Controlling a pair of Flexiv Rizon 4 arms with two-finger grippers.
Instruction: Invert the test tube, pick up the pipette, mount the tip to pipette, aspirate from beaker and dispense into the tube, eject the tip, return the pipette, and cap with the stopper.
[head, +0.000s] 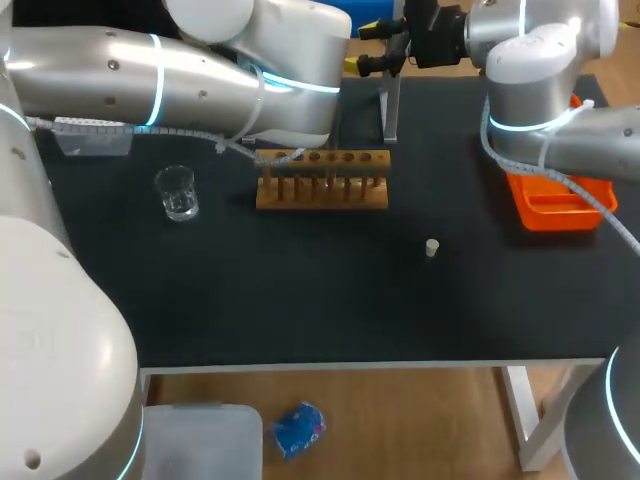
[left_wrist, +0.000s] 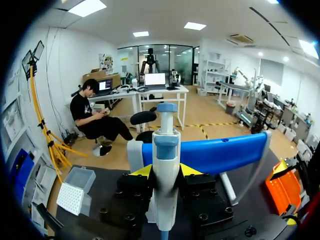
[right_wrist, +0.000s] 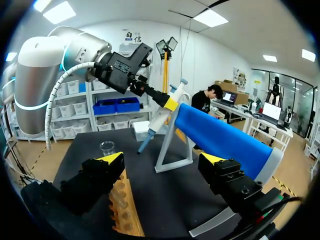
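My left gripper (left_wrist: 165, 171) is shut on the white and blue pipette (left_wrist: 165, 150), which is held tilted in the air near the blue holder (left_wrist: 220, 152) of the stand. The right wrist view shows that left gripper (right_wrist: 167, 103) gripping the pipette (right_wrist: 159, 120) with its shaft pointing down over the table. Over the table's far edge, above the wooden rack (head: 322, 180), my right gripper (head: 372, 48) is wide open and holds nothing. A clear tube (head: 268, 172) stands near the rack's middle. The glass beaker (head: 178, 192) sits left of the rack. The small stopper (head: 431, 248) lies right of centre.
An orange bin (head: 555, 200) sits at the right edge under my right arm. A white tip box (left_wrist: 72, 192) stands on the table's left side, partly under my left arm in the head view. The stand's grey frame (right_wrist: 172, 150) rises behind the rack.
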